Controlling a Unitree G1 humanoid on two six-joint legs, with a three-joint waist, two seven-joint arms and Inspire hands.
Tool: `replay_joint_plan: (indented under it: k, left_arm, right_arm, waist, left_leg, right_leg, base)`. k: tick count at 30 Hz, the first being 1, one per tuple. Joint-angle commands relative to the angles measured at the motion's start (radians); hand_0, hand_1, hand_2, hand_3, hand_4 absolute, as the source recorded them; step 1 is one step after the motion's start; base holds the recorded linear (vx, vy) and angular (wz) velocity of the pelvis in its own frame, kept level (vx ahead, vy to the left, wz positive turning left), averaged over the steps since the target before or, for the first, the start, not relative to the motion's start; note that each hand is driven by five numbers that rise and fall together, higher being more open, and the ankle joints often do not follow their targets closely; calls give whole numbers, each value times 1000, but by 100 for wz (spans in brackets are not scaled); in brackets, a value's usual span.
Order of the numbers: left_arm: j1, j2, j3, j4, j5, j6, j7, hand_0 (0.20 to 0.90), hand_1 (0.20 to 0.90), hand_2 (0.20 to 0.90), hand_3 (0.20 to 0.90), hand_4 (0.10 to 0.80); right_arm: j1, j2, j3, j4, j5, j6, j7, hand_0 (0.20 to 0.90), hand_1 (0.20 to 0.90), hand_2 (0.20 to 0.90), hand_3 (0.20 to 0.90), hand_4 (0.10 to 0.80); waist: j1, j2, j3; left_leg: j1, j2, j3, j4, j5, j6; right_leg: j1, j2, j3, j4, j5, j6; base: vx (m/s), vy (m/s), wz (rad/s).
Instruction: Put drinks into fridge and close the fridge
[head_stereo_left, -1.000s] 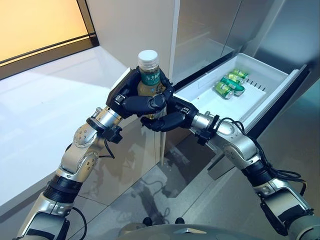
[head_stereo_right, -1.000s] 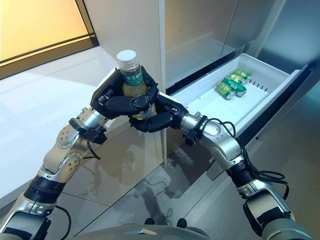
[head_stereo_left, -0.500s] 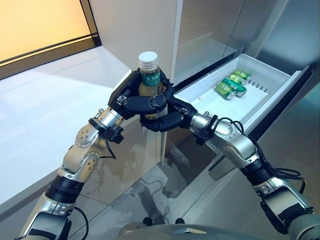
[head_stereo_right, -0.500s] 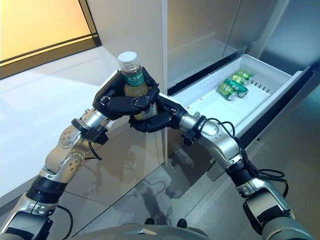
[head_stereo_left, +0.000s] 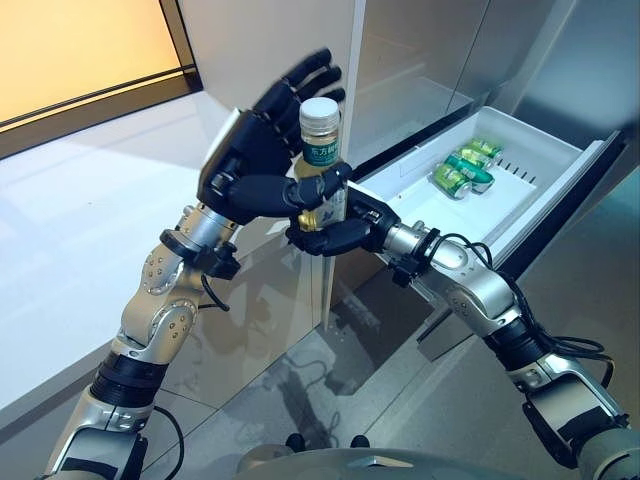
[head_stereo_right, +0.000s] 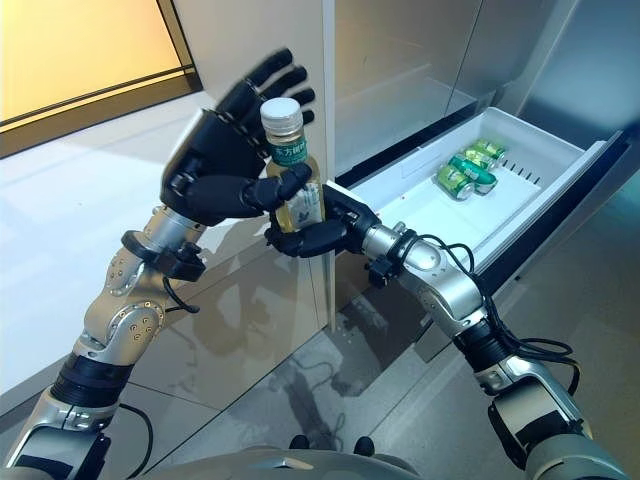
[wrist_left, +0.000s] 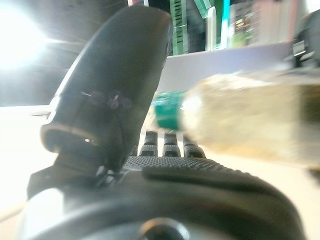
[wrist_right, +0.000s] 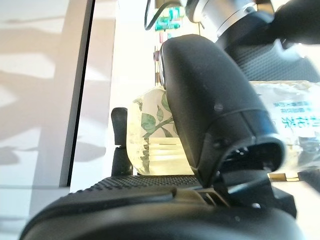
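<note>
1. Your right hand (head_stereo_left: 335, 232) was clamped round the bottle (head_stereo_left: 322, 168), held upright short of the drawer.
2. Your left hand (head_stereo_left: 262, 150) was spread, fingers straight behind it.
3. Cans (head_stereo_left: 460, 170) already lay in the open fridge drawer (head_stereo_left: 545, 185); placing and closing remained.

bottle (head_stereo_left: 322, 170): clear glossy plastic, white ribbed cap | drawer (head_stereo_left: 560, 165): smooth white plastic | cans (head_stereo_left: 460, 170): shiny green metal | floor (head_stereo_left: 300, 390): glossy, reflective
</note>
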Motion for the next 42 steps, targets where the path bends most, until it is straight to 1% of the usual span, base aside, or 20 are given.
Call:
replay_joint_plan:
  k: [1,5,7,12,16,19,21,22,25,27,28,30,31,32,33,34,36,38,41,42]
  left_arm:
    - [-57,-6,43,-44,-111,-144,-29,900,900,900,900,800]
    - [-15,-48,74,-62,-198,-141,-82,900,900,900,900,800]
    - [6,-70,85,-73,-260,-118,-125,900,900,900,900,800]
    - [66,-157,88,-83,-519,39,-270,900,900,900,900,800]
    - [110,-228,69,-80,-788,182,-370,900,900,900,900,800]
    - [154,-267,11,-90,-981,276,-471,900,900,900,900,800]
    - [170,-268,-13,-90,-1027,310,-515,900,900,900,900,800]
    - [183,-269,-41,-99,-1074,338,-555,900,900,900,900,800]
    - [209,-277,-84,-97,-1078,377,-594,900,900,900,900,800]
    - [237,-286,-99,-89,-1078,389,-574,900,900,900,900,800]
    - [269,-300,-94,-65,-1078,407,-523,900,900,900,900,800]
    - [315,-311,-79,-11,-1078,460,-497,900,900,900,900,800]
    - [351,-320,-60,42,-1029,518,-488,900,900,900,900,800]
    - [395,-334,-48,115,-922,579,-523,900,900,900,900,800]
    - [413,-342,-47,151,-875,596,-550,900,900,900,900,800]
    - [463,-355,-39,262,-712,640,-633,900,900,900,900,800]
    - [501,-364,-26,403,-575,659,-731,900,900,900,900,800]
    - [523,-373,-4,547,-475,669,-797,900,900,900,900,800]
    - [534,-377,14,650,-404,672,-793,900,900,900,900,800]
    - [538,-375,22,720,-336,656,-782,900,900,900,900,800]
  right_arm:
    - [-151,46,-205,-205,64,-231,-38,300,300,300,200,100]
    - [-121,30,-254,-273,61,-231,-42,300,300,300,200,100]
    - [-99,20,-281,-308,73,-228,-38,300,300,300,200,100]
    - [-49,5,-343,-376,79,-224,-41,300,300,300,200,100]
    - [-20,-7,-381,-402,60,-221,-46,300,300,300,200,100]
    - [7,-42,-426,-427,58,-214,-68,300,300,300,200,100]
    - [20,-60,-450,-429,68,-211,-69,300,300,300,200,100]
    - [33,-71,-467,-430,73,-208,-73,300,300,300,200,100]
    - [69,-79,-500,-426,77,-199,-48,300,300,300,200,100]
    - [103,-85,-519,-433,80,-200,-30,300,300,300,200,100]
    - [137,-92,-541,-440,89,-203,-12,300,300,300,200,100]
    - [178,-97,-573,-438,91,-205,12,300,300,300,200,100]
    - [204,-109,-603,-430,108,-205,29,300,300,300,200,100]
    - [235,-117,-632,-421,132,-204,47,300,300,300,200,100]
    - [249,-120,-644,-418,137,-207,55,300,300,300,200,100]
    - [292,-130,-681,-403,150,-214,70,300,300,300,200,100]
    - [338,-149,-716,-384,168,-223,78,300,300,300,200,100]
    - [382,-167,-753,-356,167,-242,79,300,300,300,200,100]
    - [415,-185,-785,-336,156,-257,55,300,300,300,200,100]
    - [433,-205,-812,-319,136,-250,30,300,300,300,200,100]
  waist:
    - [-11,-16,-121]
    - [-19,-20,-124]
    - [-23,-23,-125]
    - [-38,-28,-124]
    - [-49,-31,-125]
    - [-64,-36,-122]
    - [-71,-38,-121]
    - [-76,-39,-118]
    - [-88,-39,-111]
    - [-93,-40,-107]
    - [-96,-40,-104]
    - [-97,-42,-101]
    - [-97,-45,-99]
    - [-98,-48,-96]
    - [-98,-49,-96]
    - [-99,-52,-91]
    - [-103,-54,-88]
    - [-113,-53,-90]
    - [-122,-53,-91]
    - [-132,-55,-91]
  left_leg:
    - [-23,-20,12,1,-70,-10]
    - [-23,-20,13,1,-73,-9]
    - [-23,-20,14,1,-74,-9]
    - [-19,-19,22,1,-80,-8]
    - [-18,-18,29,1,-86,-8]
    - [-23,-18,39,1,-86,-8]
    - [-21,-18,43,1,-93,-9]
    - [-26,-18,47,1,-90,-9]
    - [-24,-15,57,1,-98,-11]
    - [-28,-16,63,1,-93,-12]
    - [-26,-15,67,1,-98,-12]
    - [-29,-14,73,1,-98,-12]
    - [-31,-13,76,1,-98,-13]
    - [-34,-12,80,1,-96,-14]
    - [-34,-11,82,1,-96,-14]
    - [-38,-9,88,1,-96,-14]
    - [-43,-8,98,1,-94,-14]
    - [-41,-4,113,1,-104,-15]
    - [-41,-1,127,1,-106,-15]
    - [-42,0,137,1,-106,-15]
  right_leg:
    - [12,-34,17,5,-26,86]
    - [10,-32,25,5,-26,85]
    - [8,-31,29,5,-25,86]
    - [4,-28,43,7,-23,85]
    - [0,-26,54,8,-21,83]
    - [-8,-24,64,8,-14,82]
    - [-9,-23,69,8,-16,83]
    - [-15,-22,73,8,-10,83]
    - [-18,-20,81,8,-9,85]
    - [-24,-20,86,8,-3,87]
    - [-23,-19,90,8,-5,88]
    - [-26,-18,95,7,-3,90]
    - [-27,-17,96,6,-2,91]
    - [-31,-16,97,6,-1,92]
    - [-32,-16,97,6,0,93]
    - [-35,-16,97,5,2,95]
    - [-42,-16,98,5,7,99]
    - [-43,-15,103,5,1,105]
    - [-47,-14,108,5,2,108]
    - [-50,-13,112,6,3,110]
  base:
    - [0,0,0]
    - [0,0,0]
    - [0,0,0]
    - [-2,6,-3]
    - [0,7,-3]
    - [-29,12,-5]
    - [-28,14,-10]
    - [-37,20,-17]
    - [-18,14,-6]
    - [-17,10,-1]
    - [-24,20,-5]
    - [-17,7,-10]
    - [-31,-8,-9]
    - [-34,-9,-5]
    - [-49,-9,-5]
    - [-45,-7,-3]
    - [-46,-1,-4]
    - [8,17,-8]
    - [11,17,-13]
    - [5,22,-7]
